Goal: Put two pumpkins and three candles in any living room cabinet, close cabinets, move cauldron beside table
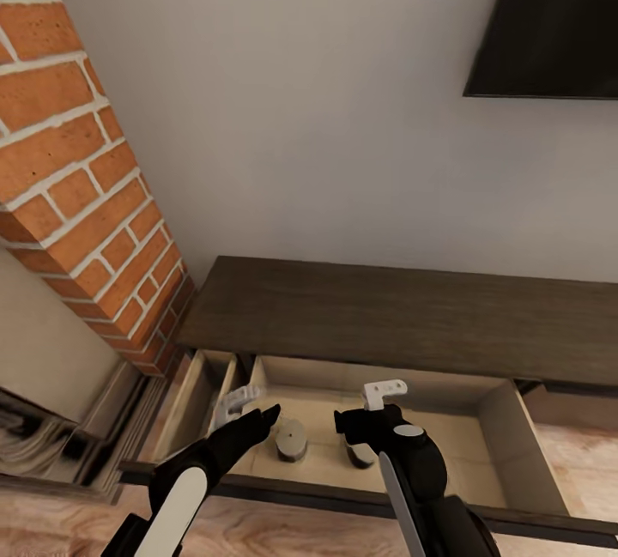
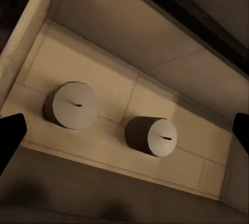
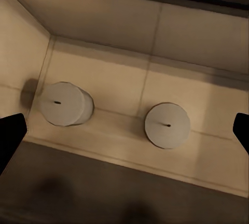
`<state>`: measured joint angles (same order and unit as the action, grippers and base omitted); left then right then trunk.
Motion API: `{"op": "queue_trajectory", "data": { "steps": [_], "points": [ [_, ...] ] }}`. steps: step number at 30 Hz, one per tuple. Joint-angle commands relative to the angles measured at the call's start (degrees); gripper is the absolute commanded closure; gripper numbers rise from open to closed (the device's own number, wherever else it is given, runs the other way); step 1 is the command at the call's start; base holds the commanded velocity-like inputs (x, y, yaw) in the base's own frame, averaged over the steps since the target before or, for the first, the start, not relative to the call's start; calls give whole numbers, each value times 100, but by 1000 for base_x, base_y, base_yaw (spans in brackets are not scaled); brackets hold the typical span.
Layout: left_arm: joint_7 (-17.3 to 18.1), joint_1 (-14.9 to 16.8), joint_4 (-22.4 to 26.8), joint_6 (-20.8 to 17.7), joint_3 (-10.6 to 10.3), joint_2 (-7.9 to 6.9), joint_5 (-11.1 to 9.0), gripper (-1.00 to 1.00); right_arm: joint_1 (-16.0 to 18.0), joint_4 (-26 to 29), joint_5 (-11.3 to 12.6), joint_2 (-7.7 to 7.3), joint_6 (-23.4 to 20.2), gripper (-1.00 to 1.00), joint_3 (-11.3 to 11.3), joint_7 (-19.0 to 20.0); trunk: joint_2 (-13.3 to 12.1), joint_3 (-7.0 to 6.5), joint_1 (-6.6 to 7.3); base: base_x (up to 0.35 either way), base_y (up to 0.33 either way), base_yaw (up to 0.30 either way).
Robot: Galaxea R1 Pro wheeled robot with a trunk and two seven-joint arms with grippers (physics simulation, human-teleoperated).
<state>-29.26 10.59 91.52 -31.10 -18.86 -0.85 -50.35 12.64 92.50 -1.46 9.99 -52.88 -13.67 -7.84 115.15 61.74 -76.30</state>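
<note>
Candles: two candles stand upright on the pale floor of the open drawer. In the head view one (image 1: 290, 438) shows in full; the other (image 1: 359, 452) is partly hidden behind the right gripper. The left wrist view shows them as a pair, first (image 2: 71, 105) and second (image 2: 153, 136), apart from each other and not touching.
Third candle: not among the things seen here; judged still to be placed.
Cabinet: the low dark-brown cabinet (image 1: 403, 317) stands against the wall, beside the brick fireplace (image 1: 77, 188). Its wide drawer (image 1: 502, 420) is pulled out. A narrower compartment (image 1: 193, 402) next to it also stands open.
Left gripper: the left gripper (image 1: 249, 415) hovers over the drawer near the first candle. Its fingers are spread wide and hold nothing.
Right gripper: the right gripper (image 1: 369, 420) hangs above the second candle. Its fingers are parted at the edges of its wrist view and carry nothing.
Done: two of three candles are inside the cabinet.
Left to do, as judged: one candle, both pumpkins, closing every drawer, and moving the cauldron next to the table.
Surroundings: a dark screen (image 1: 549, 16) hangs on the wall above; wood floor (image 1: 283, 531) lies below.
</note>
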Motion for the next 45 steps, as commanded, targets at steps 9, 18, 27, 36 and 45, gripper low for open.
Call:
{"op": "queue_trajectory", "data": {
  "steps": [9,18,27,36,45],
  "points": [
    [-78,-59,47,174,1,-37,-54,-100,-32,6,-12,0,7,-100,-31,-29,2,-72,1,0,0,92],
    [-80,-66,51,175,1,-38,-54,-100,-39,5,-12,0,14,-100,-47,-36,2,-142,1,0,0,183],
    [-82,-66,50,175,1,-38,-54,-100,14,5,-13,0,-8,-100,-37,-47,2,-169,1,0,0,141],
    [-80,-66,50,175,1,-38,-54,-100,-22,4,-18,0,13,-100,-62,-59,2,-214,1,0,0,177],
    [-80,-66,50,175,1,-38,-54,-100,-33,4,-21,0,83,-100,-65,-60,2,-265,1,0,0,229]
  ]
}}
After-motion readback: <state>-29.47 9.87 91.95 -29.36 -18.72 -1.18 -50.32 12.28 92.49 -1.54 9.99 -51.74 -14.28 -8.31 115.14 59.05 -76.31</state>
